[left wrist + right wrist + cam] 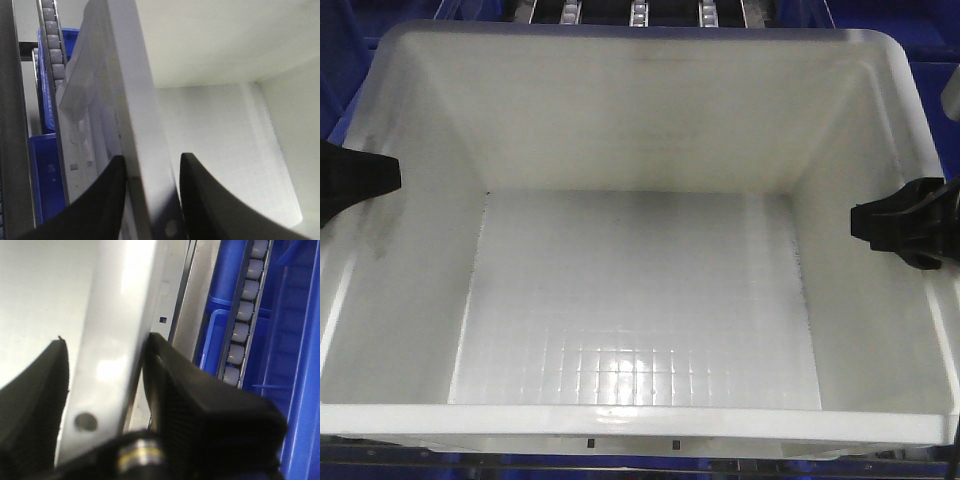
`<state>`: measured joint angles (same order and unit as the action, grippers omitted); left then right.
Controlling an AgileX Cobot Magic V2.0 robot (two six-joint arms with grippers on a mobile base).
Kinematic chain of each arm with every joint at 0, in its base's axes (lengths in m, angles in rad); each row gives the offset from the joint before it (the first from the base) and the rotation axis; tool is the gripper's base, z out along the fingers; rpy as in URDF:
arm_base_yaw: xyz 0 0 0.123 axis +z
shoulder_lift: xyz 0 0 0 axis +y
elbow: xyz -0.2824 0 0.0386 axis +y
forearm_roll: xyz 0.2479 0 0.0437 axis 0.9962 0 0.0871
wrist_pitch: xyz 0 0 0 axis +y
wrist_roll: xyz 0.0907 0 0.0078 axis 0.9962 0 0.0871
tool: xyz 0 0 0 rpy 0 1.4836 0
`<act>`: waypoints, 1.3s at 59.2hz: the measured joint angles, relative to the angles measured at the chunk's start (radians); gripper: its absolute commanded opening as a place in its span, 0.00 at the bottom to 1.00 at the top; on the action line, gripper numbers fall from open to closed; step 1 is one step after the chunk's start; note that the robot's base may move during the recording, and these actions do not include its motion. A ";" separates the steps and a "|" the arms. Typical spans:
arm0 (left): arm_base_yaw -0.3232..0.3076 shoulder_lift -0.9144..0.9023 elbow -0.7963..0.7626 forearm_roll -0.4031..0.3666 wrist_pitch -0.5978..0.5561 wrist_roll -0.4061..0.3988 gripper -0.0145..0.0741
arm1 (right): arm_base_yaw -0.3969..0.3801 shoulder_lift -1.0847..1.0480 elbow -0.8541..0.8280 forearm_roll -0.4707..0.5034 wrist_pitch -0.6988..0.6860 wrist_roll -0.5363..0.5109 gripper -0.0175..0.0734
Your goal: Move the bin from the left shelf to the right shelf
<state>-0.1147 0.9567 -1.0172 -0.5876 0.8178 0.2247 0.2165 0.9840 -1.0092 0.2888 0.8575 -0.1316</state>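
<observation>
1. bin (640, 120), white, fills the front view, its grid-textured floor in plain sight; roller tracks (638, 12) run just past its far rim. which shelf it sits on cannot be told.
2. left gripper (150, 165) straddles the bin's left wall at the rim. one of its black fingers (102, 200) is outside and the other inside, both pressed close to the plastic and holding the wall.
3. right gripper (106, 347) grips the right wall likewise, its fingers (200, 400) narrow, one on each side of the rim.
4. dark blue crates (300, 365) stand beside the bin, beyond the rollers, on both flanks.
</observation>
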 measured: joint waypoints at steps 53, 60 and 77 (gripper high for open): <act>0.000 0.000 0.000 0.000 0.000 0.000 0.16 | 0.000 0.000 0.000 -0.001 0.000 -0.002 0.19; 0.000 0.000 0.000 0.000 0.000 0.000 0.16 | 0.000 0.000 0.000 -0.001 0.000 -0.002 0.19; 0.000 0.000 0.000 0.000 0.000 0.000 0.16 | 0.000 0.000 0.000 -0.001 0.000 -0.002 0.19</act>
<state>-0.1147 0.9567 -1.0172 -0.5876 0.8178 0.2247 0.2165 0.9840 -1.0092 0.2877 0.8575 -0.1332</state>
